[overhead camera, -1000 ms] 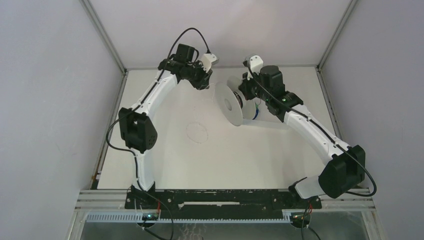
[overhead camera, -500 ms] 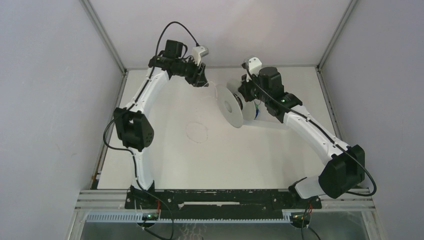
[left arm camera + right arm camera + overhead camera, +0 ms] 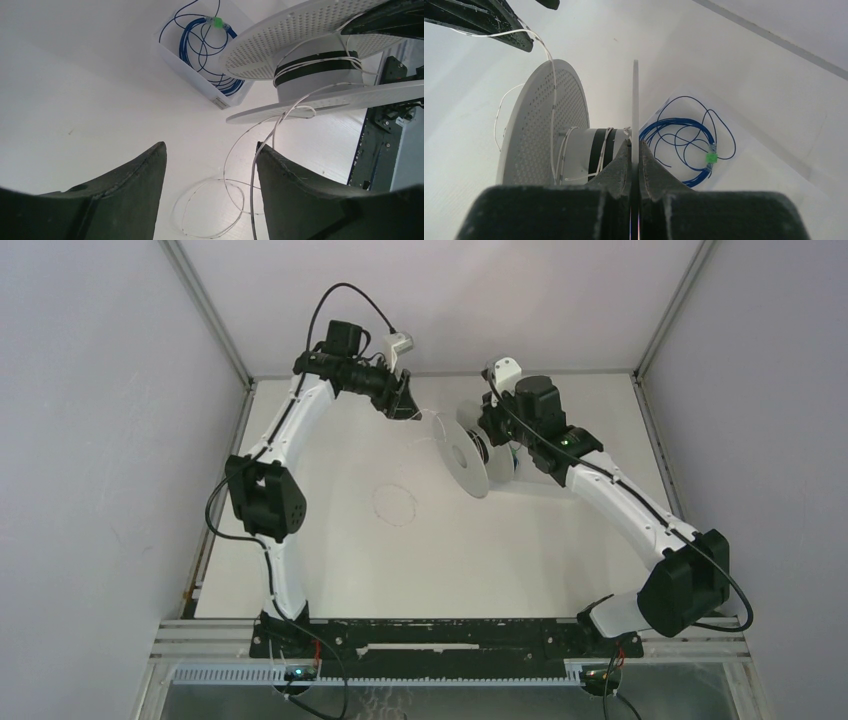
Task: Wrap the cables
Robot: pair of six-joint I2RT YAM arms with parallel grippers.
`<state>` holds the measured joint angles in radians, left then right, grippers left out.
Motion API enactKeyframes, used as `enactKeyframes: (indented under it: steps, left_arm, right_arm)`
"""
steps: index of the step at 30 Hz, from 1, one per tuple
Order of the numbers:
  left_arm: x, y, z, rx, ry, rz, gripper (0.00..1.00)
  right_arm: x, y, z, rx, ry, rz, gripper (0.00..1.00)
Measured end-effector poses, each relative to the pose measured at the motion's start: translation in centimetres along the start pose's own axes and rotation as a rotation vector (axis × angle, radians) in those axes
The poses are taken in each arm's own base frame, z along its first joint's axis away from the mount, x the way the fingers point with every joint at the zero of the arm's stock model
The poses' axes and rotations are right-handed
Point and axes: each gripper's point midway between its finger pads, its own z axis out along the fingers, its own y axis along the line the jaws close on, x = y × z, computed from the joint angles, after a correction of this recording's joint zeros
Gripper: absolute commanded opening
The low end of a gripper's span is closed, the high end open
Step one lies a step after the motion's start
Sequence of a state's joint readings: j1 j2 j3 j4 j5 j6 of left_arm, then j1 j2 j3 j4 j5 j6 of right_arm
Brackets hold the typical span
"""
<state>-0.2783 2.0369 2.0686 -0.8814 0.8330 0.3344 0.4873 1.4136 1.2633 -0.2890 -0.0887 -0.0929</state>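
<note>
White bench [image 3: 330, 570] under pale walls. Far centre: spool [image 3: 467, 455], one flange pinched edge-on by right hand [image 3: 635, 150]. Just left of it, left hand [image 3: 210, 150] spread, gripping nothing. Cables [image 3: 233, 146] trailing from spool hub past one finger of that hand, then nearward to loose loops on bench; left hand nearer, likely the one to re-grip. Shown clearly only from wrists: windings on hub, blue coil [image 3: 200, 45] in box [image 3: 192, 75] beyond.

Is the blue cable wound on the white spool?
No, the blue cable lies coiled in the white box beside the spool, which carries only turns of thin white cable.
</note>
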Motion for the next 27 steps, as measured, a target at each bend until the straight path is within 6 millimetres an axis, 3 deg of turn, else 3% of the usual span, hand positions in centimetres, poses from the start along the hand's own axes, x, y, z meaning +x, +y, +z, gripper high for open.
enactKeyframes:
  steps: [14, 27]
  left_arm:
    - [0.3, 1.1, 1.0, -0.162, 0.070, 0.063, 0.72]
    - [-0.4, 1.3, -0.8, -0.238, 0.079, 0.126, 0.68]
  right_arm:
    - [0.0, 1.0, 0.1, -0.004, 0.002, -0.034, 0.00]
    - [0.0, 0.6, 0.1, 0.026, 0.003, -0.060, 0.00]
